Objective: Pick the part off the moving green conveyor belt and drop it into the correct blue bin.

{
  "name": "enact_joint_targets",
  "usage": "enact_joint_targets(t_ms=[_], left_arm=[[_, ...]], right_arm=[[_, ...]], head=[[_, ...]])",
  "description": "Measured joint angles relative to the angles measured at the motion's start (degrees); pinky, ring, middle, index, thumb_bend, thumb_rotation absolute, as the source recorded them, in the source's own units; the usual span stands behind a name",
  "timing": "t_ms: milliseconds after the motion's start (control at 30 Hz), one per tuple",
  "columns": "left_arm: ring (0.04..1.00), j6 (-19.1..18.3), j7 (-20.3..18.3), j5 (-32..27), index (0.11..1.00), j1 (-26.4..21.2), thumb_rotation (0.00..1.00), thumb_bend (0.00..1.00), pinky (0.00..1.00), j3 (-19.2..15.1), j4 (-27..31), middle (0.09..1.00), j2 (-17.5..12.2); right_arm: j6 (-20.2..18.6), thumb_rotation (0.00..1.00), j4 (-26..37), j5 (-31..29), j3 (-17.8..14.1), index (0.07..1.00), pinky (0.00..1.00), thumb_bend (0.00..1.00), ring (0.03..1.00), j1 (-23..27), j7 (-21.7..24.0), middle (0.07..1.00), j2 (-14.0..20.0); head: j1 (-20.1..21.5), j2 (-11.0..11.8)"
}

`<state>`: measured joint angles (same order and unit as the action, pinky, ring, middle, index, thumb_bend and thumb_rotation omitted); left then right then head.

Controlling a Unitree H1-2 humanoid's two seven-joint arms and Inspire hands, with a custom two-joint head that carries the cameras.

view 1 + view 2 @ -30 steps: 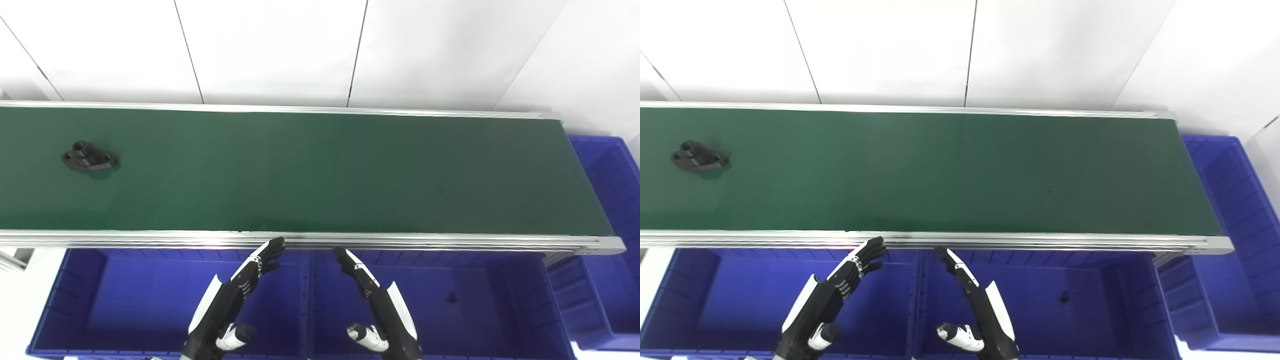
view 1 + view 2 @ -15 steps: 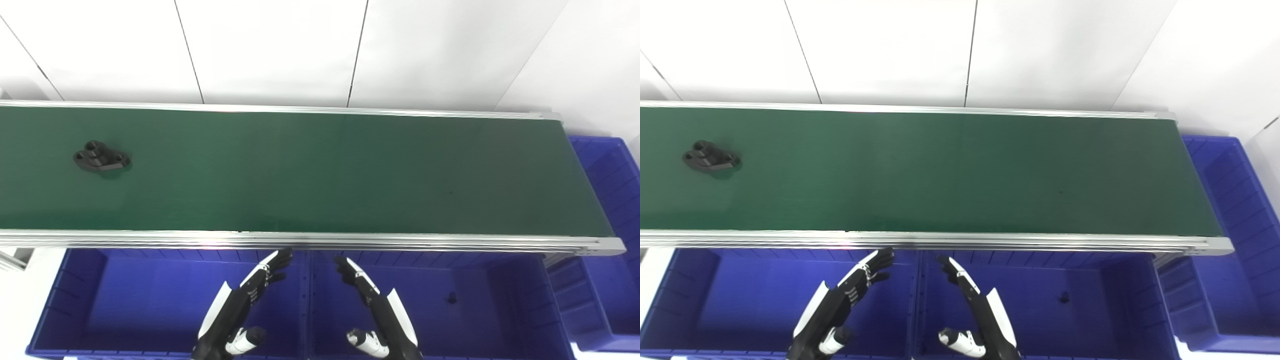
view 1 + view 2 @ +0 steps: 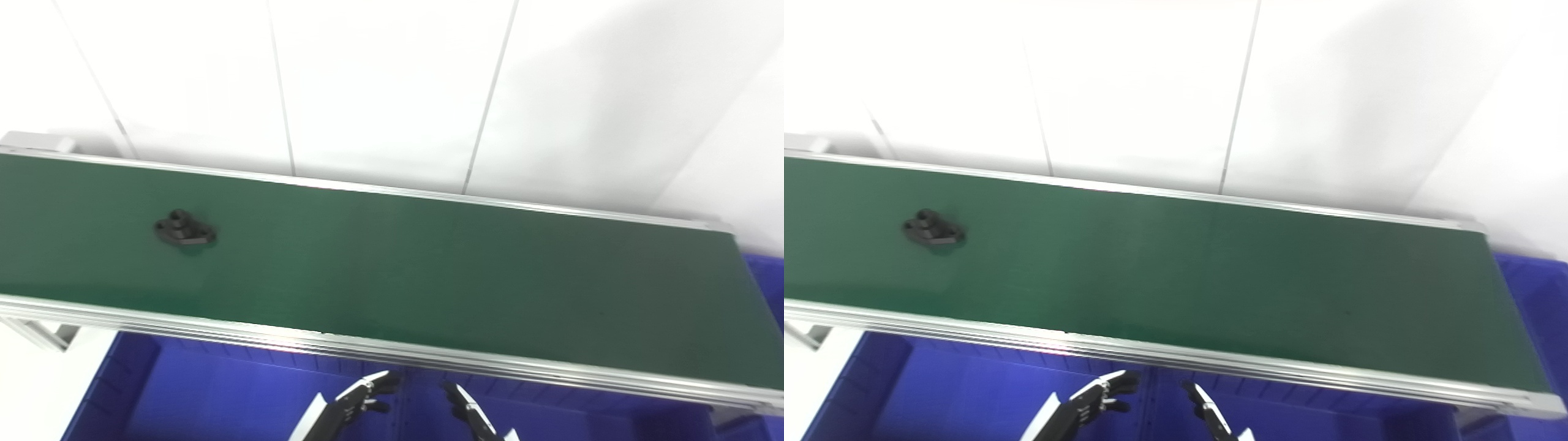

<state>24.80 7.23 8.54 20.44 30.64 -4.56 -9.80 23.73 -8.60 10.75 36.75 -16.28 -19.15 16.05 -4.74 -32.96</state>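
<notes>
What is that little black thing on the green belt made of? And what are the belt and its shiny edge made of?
The part looks like dull black plastic or coated metal; it has no shine, so I cannot tell which. The belt looks like smooth matte rubber or vinyl, flat and even green. The rail is probably aluminium: silvery, with bright glints and straight grooves.

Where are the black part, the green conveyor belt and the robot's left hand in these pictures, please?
black part (image 3: 184,229): left eye view, on the middle of its body.
green conveyor belt (image 3: 429,269): left eye view, on bare belt surface.
left hand (image 3: 1102,392): right eye view, on the fingers.
</notes>
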Motion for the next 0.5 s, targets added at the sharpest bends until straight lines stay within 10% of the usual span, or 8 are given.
enact_joint_targets(t_ms=[500], left_arm=[[0.804, 0.0, 5.98, 0.84, 0.815, -2.0, 0.91, 0.94, 0.69, 4.31, -1.0, 0.843, -2.27]], right_arm=[[0.08, 0.95, 11.54, 1.06, 2.58, 0.93, 0.93, 0.94, 0.944, 0.34, -5.67, 0.944, 3.79]], head=[[-3.34, 1.93]])
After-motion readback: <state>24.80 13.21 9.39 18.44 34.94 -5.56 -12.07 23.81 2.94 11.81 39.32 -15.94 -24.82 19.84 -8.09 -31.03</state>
